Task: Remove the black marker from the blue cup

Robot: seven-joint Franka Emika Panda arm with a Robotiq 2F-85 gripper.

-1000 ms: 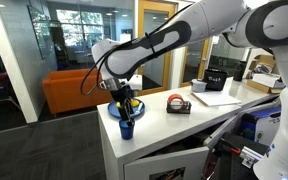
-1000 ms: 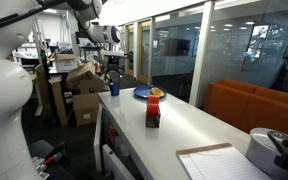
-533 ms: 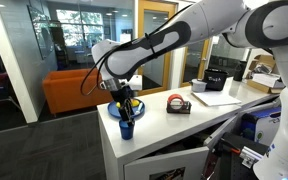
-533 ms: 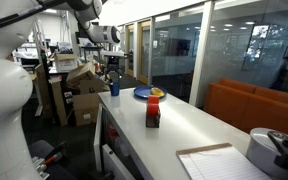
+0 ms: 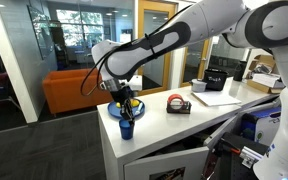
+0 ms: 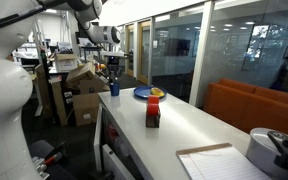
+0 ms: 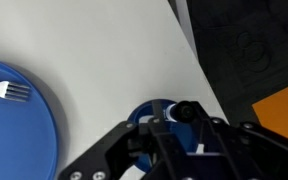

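The blue cup [image 5: 126,129] [image 6: 114,88] stands near the corner of the white table [image 5: 174,125]. In the wrist view the cup [image 7: 147,113] lies directly under the gripper [image 7: 180,120]. The black marker [image 7: 185,112] stands in the cup, its round end pointing up at the camera. The black fingers sit close on either side of that end, closing on it. In both exterior views the gripper [image 5: 125,108] [image 6: 112,72] hangs over the cup and hides most of the marker.
A wide blue plate [image 7: 14,135] [image 6: 144,93] lies beside the cup with a small utensil [image 7: 6,90] on it. A black-and-red tape dispenser [image 5: 178,104] [image 6: 154,108] stands mid-table. A clipboard [image 6: 219,162] lies farther along. The table edge [image 7: 199,60] runs close to the cup.
The arm holds its place over the cup; the jaws have closed in.
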